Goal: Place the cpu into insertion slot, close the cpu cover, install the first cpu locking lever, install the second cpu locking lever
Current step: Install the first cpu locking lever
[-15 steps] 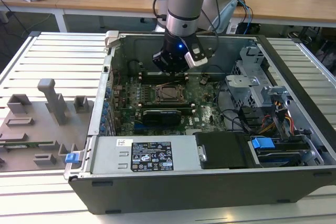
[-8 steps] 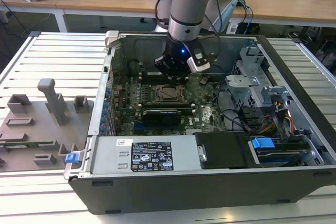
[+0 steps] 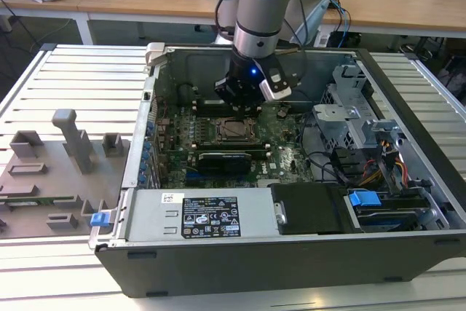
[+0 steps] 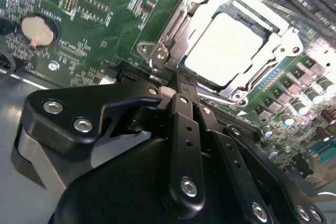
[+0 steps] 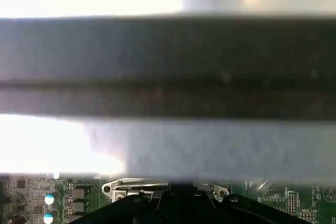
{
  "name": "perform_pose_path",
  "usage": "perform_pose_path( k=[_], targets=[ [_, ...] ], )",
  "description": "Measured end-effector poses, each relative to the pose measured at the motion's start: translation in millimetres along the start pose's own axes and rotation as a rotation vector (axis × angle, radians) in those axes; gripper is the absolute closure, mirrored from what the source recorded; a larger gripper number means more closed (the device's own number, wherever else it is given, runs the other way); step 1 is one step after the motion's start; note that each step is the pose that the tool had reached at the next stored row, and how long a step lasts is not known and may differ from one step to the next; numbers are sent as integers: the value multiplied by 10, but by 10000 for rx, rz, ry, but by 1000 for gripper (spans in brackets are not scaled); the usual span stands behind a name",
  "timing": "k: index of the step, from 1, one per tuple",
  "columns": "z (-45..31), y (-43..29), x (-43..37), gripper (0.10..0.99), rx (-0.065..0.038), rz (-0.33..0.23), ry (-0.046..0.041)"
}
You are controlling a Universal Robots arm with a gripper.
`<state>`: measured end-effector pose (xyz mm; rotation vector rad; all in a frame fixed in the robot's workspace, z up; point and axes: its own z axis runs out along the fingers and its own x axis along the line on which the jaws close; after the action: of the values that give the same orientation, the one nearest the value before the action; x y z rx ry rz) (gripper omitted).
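The cpu [image 4: 228,45] lies flat in the insertion slot [image 3: 234,130] on the green motherboard [image 4: 105,19], its pale silvery top facing up. The cpu cover [image 4: 207,1] lies down around it as a silvery frame. My gripper [image 4: 176,85] is shut, its black fingers [image 4: 184,129] pressed together with the tips at the socket's edge, beside a metal corner tab [image 4: 158,53]. Nothing sits between the fingers. In the exterior view the gripper [image 3: 244,105] hangs just behind the slot inside the open computer case [image 3: 408,100]. The first wrist view has the socket's metal edge [image 5: 136,187] close to the gripper [image 5: 173,199].
A black card [image 3: 226,159] sits in front of the slot, and the power supply [image 3: 211,216] runs along the case's near wall. Drive cages [image 3: 349,107] and cables [image 3: 364,169] crowd the exterior view's right. A grey fixture plate [image 3: 51,172] lies outside on the left. A coin battery [image 4: 38,30] sits on the board.
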<state>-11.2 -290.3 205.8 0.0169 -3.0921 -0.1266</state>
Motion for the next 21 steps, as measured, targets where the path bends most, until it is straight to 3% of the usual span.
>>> perform_pose_path(
  k=[2,6,9,16,19,21],
  targets=[
    [4,37,-1,980,0,-40,2],
    [4,41,-3,980,2,-82,7],
    [10,40,-60,980,2,-84,9],
    [20,-62,-90,980,4,-84,12],
    [23,-61,-45,980,-41,-89,-1],
    [28,-60,41,980,-57,-93,-48]
  ],
)
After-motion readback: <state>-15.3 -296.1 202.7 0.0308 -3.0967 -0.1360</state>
